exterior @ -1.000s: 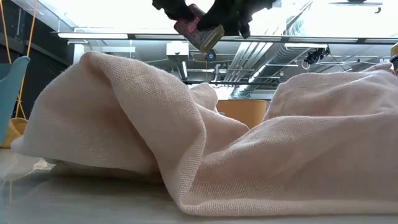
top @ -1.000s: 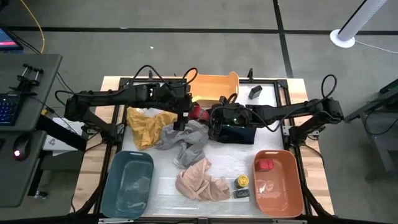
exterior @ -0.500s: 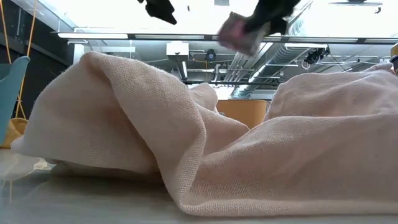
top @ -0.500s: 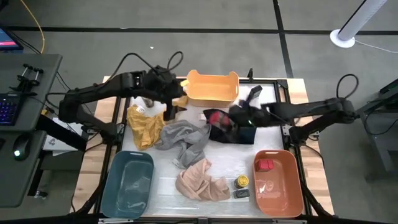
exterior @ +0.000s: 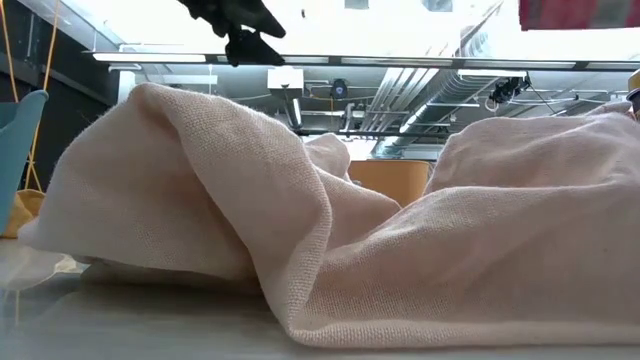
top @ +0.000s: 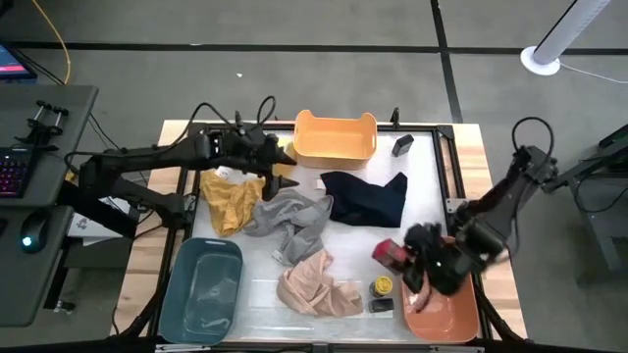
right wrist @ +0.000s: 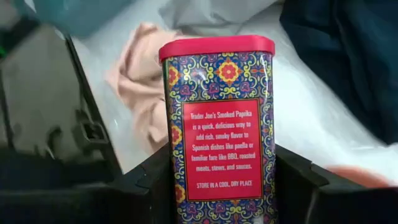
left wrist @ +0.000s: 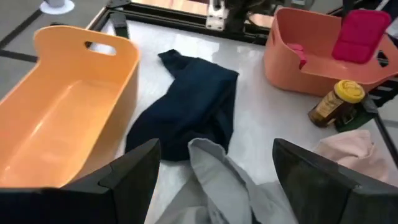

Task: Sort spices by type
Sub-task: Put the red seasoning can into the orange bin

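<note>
My right gripper [top: 410, 261] is shut on a red boxy spice tin [top: 390, 253], up in the air by the left rim of the salmon bin [top: 444, 319]. The right wrist view shows the tin's patterned label [right wrist: 217, 124]. A yellow-lidded jar [top: 382, 285] stands on the table beside a flat dark tin [top: 381, 305]. In the left wrist view another red tin [left wrist: 297, 53] lies inside the salmon bin. My left gripper [top: 278, 176] hangs open above the grey cloth [top: 289, 218], with nothing between its fingers [left wrist: 134, 177]. My right gripper pinches the red tin's bottom half [right wrist: 180, 193] between its two fingers [right wrist: 140, 186], one on each side wall. The red lid end [right wrist: 216, 46] points away from the gripper. The tin is lifted clear of the table and sticks out beyond the fingers toward the table's left.
An orange bin [top: 336, 137] stands at the far edge and a teal bin [top: 204, 289] at the near left. Yellow [top: 233, 199], navy [top: 365, 196] and pink [top: 316, 284] cloths lie crumpled across the middle. A small black object [top: 402, 145] sits at the far right.
Both grippers were on the red tin above the navy cloth. My left gripper has come off it and drawn back toward the table's left. My right gripper has swung the tin fast toward the near right, rolling its wrist, to the salmon bin's left rim.
</note>
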Action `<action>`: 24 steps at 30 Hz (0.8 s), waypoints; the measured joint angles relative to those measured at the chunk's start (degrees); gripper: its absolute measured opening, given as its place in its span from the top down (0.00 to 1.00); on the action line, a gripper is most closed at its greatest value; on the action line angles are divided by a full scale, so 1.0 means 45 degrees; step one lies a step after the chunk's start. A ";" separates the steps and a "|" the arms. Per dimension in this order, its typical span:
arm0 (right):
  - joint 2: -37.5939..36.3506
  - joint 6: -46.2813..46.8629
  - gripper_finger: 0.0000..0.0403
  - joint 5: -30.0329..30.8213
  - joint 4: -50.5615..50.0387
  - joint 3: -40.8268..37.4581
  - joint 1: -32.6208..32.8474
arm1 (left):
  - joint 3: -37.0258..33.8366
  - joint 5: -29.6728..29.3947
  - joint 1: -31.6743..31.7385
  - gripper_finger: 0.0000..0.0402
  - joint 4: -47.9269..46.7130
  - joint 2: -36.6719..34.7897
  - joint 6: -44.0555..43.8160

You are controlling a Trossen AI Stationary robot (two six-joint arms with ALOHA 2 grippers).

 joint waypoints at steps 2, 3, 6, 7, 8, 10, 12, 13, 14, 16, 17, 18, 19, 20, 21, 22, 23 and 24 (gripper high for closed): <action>0.0179 0.1350 0.53 0.1010 -0.0213 0.0000 0.0638 | -0.0244 0.0007 -0.0309 0.26 0.0893 0.0116 0.0000; 0.0271 0.1914 0.53 0.1441 -0.0367 0.0000 0.0855 | -0.0336 0.0057 -0.0482 0.26 0.1347 0.0215 0.0006; 0.0528 0.3181 0.53 0.2082 -0.0594 0.0000 0.1388 | -0.0451 0.0381 -0.1013 0.26 0.2279 0.0704 0.0007; 0.0634 0.3465 0.53 0.1876 -0.0630 0.0000 0.1576 | -0.0451 0.0398 -0.1174 0.26 0.2509 0.0882 0.0009; 0.0741 0.3694 0.53 0.1473 -0.0648 0.0000 0.1751 | -0.0451 0.0398 -0.1318 0.26 0.2571 0.1021 0.0012; 0.0979 0.4152 0.53 0.0665 -0.0647 0.0000 0.2158 | -0.0451 0.0393 -0.1561 0.26 0.2652 0.1302 -0.0002; 0.1190 0.4786 0.53 0.0220 -0.0816 0.0000 0.2626 | -0.0451 0.0390 -0.1731 0.26 0.2615 0.1538 -0.0205; 0.1291 0.5207 0.53 0.0109 -0.0979 0.0000 0.2863 | -0.0451 0.0384 -0.1797 0.26 0.2631 0.1639 -0.0316; 0.1385 0.5738 0.53 0.0036 -0.1195 0.0000 0.3129 | -0.0451 0.0384 -0.1852 0.26 0.2653 0.1713 -0.0382; 0.1539 0.6855 0.53 0.0031 -0.1716 0.0000 0.3646 | -0.0451 0.0382 -0.1930 0.26 0.2669 0.1799 -0.0430; 0.1609 0.7310 0.53 -0.0045 -0.1958 0.0000 0.3880 | -0.0451 0.0380 -0.1949 0.26 0.2673 0.1803 -0.0430; 0.1680 0.7453 0.53 -0.0404 -0.2090 0.0000 0.4041 | -0.0451 0.0382 -0.1962 0.26 0.2676 0.1803 -0.0430; 0.1744 0.7533 0.53 -0.0853 -0.2171 0.0000 0.4164 | -0.0451 0.0382 -0.1984 0.26 0.2701 0.1803 -0.0430; 0.1826 0.7664 0.53 -0.1160 -0.2303 0.0000 0.4246 | -0.0451 0.0379 -0.2000 0.26 0.2733 0.1803 -0.0431; 0.1876 0.7745 0.53 -0.1273 -0.2485 0.0000 0.4326 | -0.0451 0.0372 -0.2000 0.26 0.2779 0.1803 -0.0435; 0.1897 0.7775 0.53 -0.1305 -0.2590 0.0000 0.4394 | -0.0451 0.0327 -0.2000 0.26 0.2835 0.1803 -0.0471; 0.1897 0.7779 0.53 -0.1313 -0.2601 0.0000 0.4429 | -0.0451 0.0317 -0.2000 0.26 0.2933 0.1803 -0.0560; 0.1890 0.7777 0.53 -0.1332 -0.2610 0.0000 0.4426 | -0.0451 0.0304 -0.2000 0.26 0.3108 0.1803 -0.0655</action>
